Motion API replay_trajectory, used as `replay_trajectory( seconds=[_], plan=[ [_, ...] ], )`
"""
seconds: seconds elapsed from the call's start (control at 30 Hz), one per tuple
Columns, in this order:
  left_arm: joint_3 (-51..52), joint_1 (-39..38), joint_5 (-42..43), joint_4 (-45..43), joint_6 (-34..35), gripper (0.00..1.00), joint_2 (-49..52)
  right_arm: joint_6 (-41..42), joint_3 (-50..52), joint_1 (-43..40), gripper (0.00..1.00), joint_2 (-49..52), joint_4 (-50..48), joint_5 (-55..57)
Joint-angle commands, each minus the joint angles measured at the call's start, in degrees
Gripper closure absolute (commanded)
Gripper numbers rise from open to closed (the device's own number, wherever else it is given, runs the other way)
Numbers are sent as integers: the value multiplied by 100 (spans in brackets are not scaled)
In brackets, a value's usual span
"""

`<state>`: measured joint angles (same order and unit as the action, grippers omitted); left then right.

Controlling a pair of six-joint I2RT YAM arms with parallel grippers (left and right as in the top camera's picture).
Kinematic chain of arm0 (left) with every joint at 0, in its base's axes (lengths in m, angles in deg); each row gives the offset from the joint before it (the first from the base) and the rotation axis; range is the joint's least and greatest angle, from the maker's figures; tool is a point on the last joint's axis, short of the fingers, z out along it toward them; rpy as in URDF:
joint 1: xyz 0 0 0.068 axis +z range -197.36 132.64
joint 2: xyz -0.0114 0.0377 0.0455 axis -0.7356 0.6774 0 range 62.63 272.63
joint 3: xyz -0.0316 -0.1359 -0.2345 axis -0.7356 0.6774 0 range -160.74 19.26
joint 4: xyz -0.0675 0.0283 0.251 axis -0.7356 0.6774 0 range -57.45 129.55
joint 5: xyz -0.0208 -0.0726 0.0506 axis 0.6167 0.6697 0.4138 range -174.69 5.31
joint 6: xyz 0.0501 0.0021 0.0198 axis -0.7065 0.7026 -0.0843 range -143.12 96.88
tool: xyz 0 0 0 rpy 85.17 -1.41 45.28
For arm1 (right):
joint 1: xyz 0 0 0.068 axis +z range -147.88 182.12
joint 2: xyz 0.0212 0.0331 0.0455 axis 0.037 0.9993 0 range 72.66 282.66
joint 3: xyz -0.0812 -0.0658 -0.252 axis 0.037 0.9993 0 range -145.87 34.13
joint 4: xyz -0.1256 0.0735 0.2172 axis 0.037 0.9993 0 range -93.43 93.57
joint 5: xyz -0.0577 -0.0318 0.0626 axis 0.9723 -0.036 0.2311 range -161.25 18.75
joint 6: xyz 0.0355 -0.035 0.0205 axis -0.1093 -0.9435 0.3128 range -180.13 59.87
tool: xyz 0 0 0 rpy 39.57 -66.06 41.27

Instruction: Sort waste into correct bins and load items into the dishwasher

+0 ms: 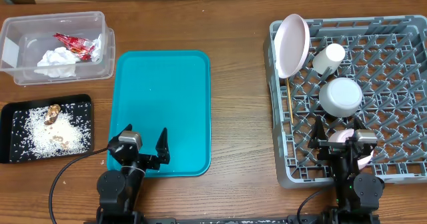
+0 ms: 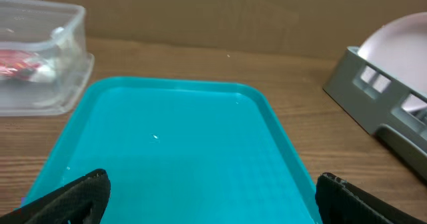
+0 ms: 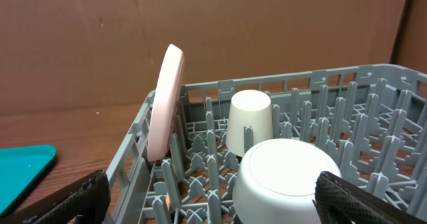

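tub (image 1: pixel 20 67): clear glossy plastic | rack (image 1: pixel 400 164): matt grey plastic | teal tray (image 1: pixel 160 104): smooth, probably plastic | table (image 1: pixel 233 24): wood

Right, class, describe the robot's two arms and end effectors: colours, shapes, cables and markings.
The left arm and right arm are black with rounded joint housings. The left end effector and right end effector each have two black tapered fingers and a silver-grey block behind them. A thin black cable trails from the left arm. No markings are legible.

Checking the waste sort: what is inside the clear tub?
The clear tub holds a crumpled white napkin and a red wrapper touching it; anything beneath them is covered.
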<state>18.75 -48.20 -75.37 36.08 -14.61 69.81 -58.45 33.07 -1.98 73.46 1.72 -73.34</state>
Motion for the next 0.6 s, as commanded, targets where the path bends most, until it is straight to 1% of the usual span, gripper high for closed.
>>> replay_trajectory(
  seconds=[0.0, 0.13, 0.23, 0.3, 0.43, 0.57],
  plan=[
    [24, -35, -498, 59, -125, 0, -181, -20, 61, -11, 0, -63, -37, 55],
    [24, -31, -874, 92, -146, 0, -352, -20, 61, -11, 0, -63, -37, 55],
    [24, -31, -887, 92, -531, 0, -411, -20, 61, -11, 0, -63, -37, 55],
    [24, -31, -887, 92, -623, 0, -450, -20, 61, -11, 0, -63, -37, 55],
    [24, -31, -881, 92, -640, 0, -710, -20, 61, -11, 0, -63, -37, 55],
    [24, -31, -940, 94, -645, 0, -699, -20, 61, -11, 0, -63, -37, 55]
  ],
)
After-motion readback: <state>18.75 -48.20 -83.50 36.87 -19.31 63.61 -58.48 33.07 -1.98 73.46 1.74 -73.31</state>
